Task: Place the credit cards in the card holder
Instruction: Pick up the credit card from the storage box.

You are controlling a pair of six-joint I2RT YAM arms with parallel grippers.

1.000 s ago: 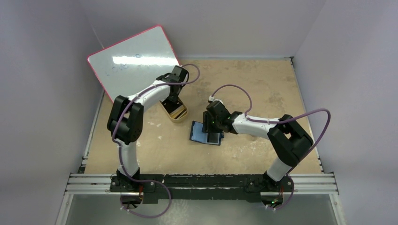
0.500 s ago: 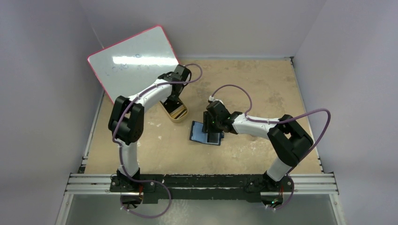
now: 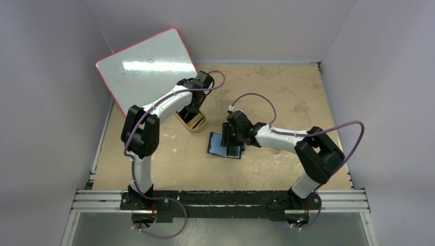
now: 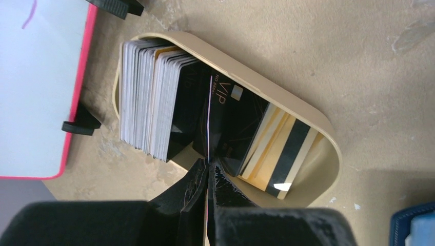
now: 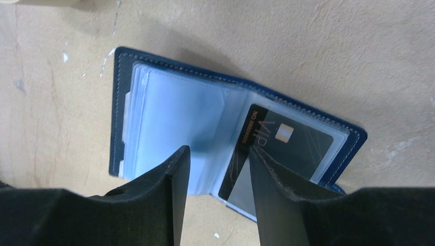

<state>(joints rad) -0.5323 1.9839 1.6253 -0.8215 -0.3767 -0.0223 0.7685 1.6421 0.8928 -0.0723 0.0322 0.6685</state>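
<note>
Now the left gripper [image 4: 208, 177] is pinched shut on the edge of one thin credit card [image 4: 209, 123] standing in the gold oval tin [image 4: 287, 97]; stiff but slick, it likely needs a firm edge grip. The right gripper [image 5: 218, 156] hovers, jaws spread, over the open card holder [image 5: 169, 110]

Soft, even light falls from above, leaving a pale glare band across the whiteboard [image 3: 149, 69] and only faint shadows on the table [image 3: 287, 92] to its right. In the left wrist view the tin [image 4: 323, 164] beside the whiteboard is sharp (one small glint on a credit card [image 4: 282, 187] inside), while the left gripper [image 4: 208, 169], below and right of the whiteboard, is dark and blurred.
</note>
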